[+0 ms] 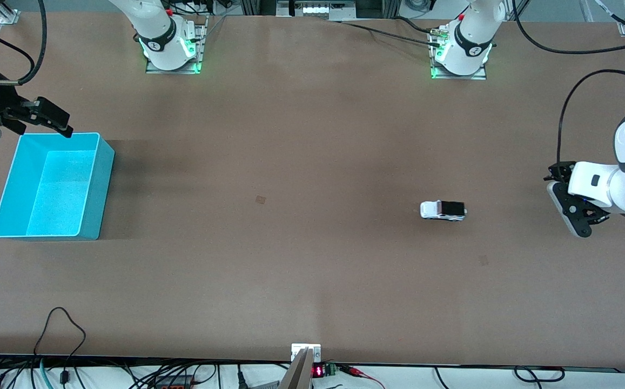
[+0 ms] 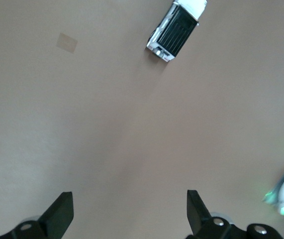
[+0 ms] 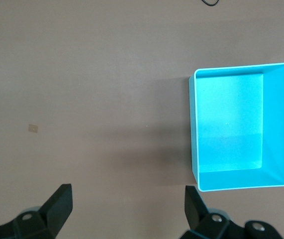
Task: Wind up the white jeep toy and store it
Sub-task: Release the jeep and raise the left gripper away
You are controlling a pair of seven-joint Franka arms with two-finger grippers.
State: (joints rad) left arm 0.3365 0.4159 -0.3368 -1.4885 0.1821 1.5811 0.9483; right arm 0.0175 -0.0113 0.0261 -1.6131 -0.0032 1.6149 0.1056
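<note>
The white jeep toy (image 1: 443, 210), with its black roof panel, stands on the brown table toward the left arm's end; it also shows in the left wrist view (image 2: 175, 29). My left gripper (image 1: 569, 208) hovers over bare table beside the jeep, apart from it, at the table's left-arm end. It is open and empty (image 2: 130, 211). The cyan bin (image 1: 104, 186) stands empty at the right arm's end; it also shows in the right wrist view (image 3: 276, 124). My right gripper (image 1: 34, 120) is over the table by the bin's edge nearest the bases, open and empty (image 3: 129, 206).
Small square marks lie on the table near the middle (image 1: 260, 199) and nearer the front camera than the jeep (image 1: 483, 260). Cables (image 1: 64, 329) run along the table's front edge. Both arm bases stand along the table's base-side edge.
</note>
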